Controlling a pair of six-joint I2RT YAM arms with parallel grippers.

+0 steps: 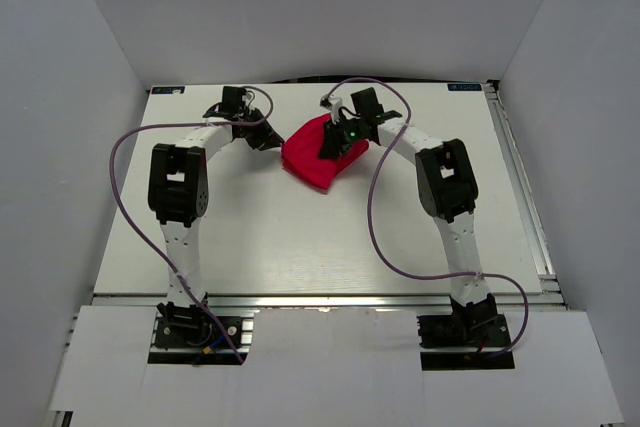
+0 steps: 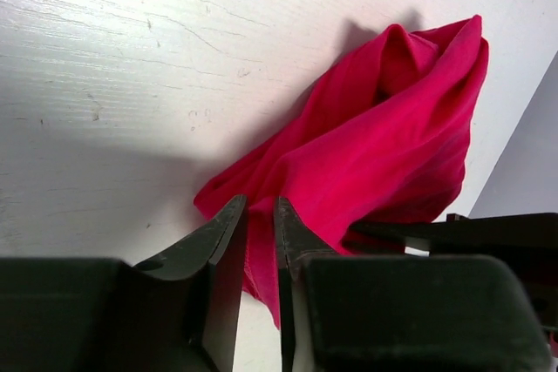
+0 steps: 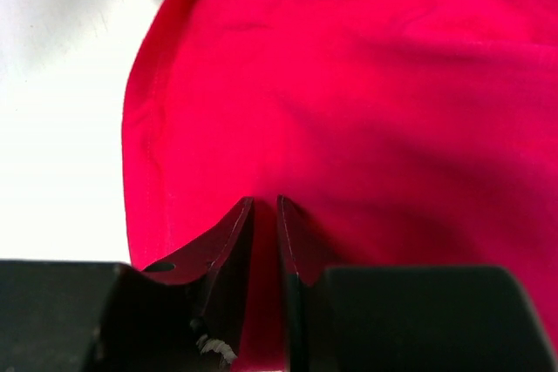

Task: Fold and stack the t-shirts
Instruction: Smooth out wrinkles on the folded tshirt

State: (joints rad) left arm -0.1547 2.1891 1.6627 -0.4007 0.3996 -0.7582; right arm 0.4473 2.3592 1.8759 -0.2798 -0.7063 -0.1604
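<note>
The red t-shirt [image 1: 312,165] lies bunched in a crumpled heap at the far middle of the white table [image 1: 300,247]. My left gripper [image 1: 267,139] is at the heap's left edge. In the left wrist view the left gripper [image 2: 260,206] has its jaws nearly together with a corner of the t-shirt [image 2: 375,137] between them. My right gripper [image 1: 340,139] sits on top of the heap's far right side. In the right wrist view the right gripper [image 3: 264,204] has its jaws pinched on a fold of the t-shirt [image 3: 366,84], which covers most of the view.
Purple cables [image 1: 115,182] loop out from both arms. A metal rail [image 1: 528,207] runs along the table's right edge. White walls enclose the table on the left, back and right. Part of the right gripper [image 2: 462,233] shows in the left wrist view.
</note>
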